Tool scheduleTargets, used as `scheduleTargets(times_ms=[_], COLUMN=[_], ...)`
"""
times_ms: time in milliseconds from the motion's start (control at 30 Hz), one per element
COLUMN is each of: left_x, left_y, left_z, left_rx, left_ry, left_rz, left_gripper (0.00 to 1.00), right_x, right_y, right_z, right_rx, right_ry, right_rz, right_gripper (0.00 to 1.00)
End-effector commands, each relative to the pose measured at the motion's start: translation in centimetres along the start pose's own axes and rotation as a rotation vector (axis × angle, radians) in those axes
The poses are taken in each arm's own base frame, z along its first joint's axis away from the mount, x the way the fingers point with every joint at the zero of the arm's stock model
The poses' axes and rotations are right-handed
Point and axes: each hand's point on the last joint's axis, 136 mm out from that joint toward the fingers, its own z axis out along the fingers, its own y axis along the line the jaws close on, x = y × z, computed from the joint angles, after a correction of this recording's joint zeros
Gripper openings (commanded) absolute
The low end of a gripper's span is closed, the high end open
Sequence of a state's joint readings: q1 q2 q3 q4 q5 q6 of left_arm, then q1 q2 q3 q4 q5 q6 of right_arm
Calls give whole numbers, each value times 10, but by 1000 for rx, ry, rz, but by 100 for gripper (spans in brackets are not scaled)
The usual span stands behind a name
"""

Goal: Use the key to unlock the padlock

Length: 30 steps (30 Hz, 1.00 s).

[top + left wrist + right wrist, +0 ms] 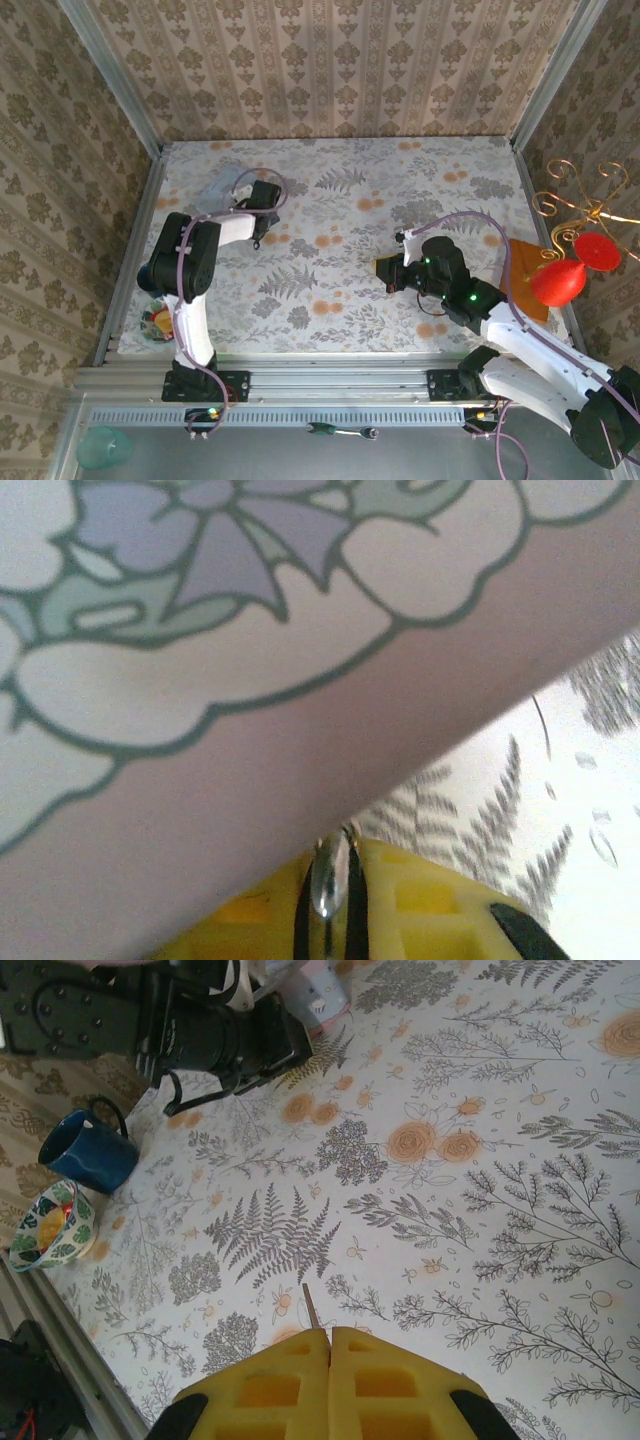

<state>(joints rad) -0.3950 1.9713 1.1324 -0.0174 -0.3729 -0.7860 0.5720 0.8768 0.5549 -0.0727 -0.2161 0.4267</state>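
Note:
In the left wrist view my left gripper is shut on the padlock. A shiny strip of its shackle shows edge-on between the yellow fingers, and its body is hidden. The gripper is pressed up against the pastel tin. From above, the left gripper points down at the mat just right of that tin. My right gripper is shut on the key, a thin brownish sliver sticking out past the fingertips above the floral mat. In the top view the right gripper hovers at centre right, well apart from the left one.
A blue mug and a patterned bowl stand at the mat's left edge. A red ornament on a gold wire stand and an orange cloth lie at the right. A green-handled tool rests on the front rail.

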Motion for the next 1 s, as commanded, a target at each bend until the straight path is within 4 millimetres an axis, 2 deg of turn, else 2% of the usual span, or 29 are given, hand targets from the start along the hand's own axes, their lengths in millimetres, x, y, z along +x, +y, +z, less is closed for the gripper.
scheduleTargets(times_ms=[0, 167, 467, 667, 833, 967], left_x=[28, 68, 149, 177, 206, 210], left_y=[-29, -65, -102, -111, -113, -105], left_z=[-18, -47, -92, -123, -139, -149], left_rx=[137, 259, 402, 445, 464, 465], left_ry=[57, 96, 201, 213, 251, 243], left_rz=[104, 257, 412, 483, 568, 551], left_gripper=[7, 7, 8, 11, 16, 25], right_x=[-13, -12, -7, -3, -4, -9], right_y=[3, -6, -10, -13, -14, -16], right_z=[-9, -12, -7, -1, 2, -2], right_rx=[15, 63, 76, 87, 95, 128], right_ry=[-29, -39, -20, -2, 16, 18], right_rz=[20, 33, 74, 110, 112, 74], right_gripper=[0, 0, 0, 0, 0, 0])
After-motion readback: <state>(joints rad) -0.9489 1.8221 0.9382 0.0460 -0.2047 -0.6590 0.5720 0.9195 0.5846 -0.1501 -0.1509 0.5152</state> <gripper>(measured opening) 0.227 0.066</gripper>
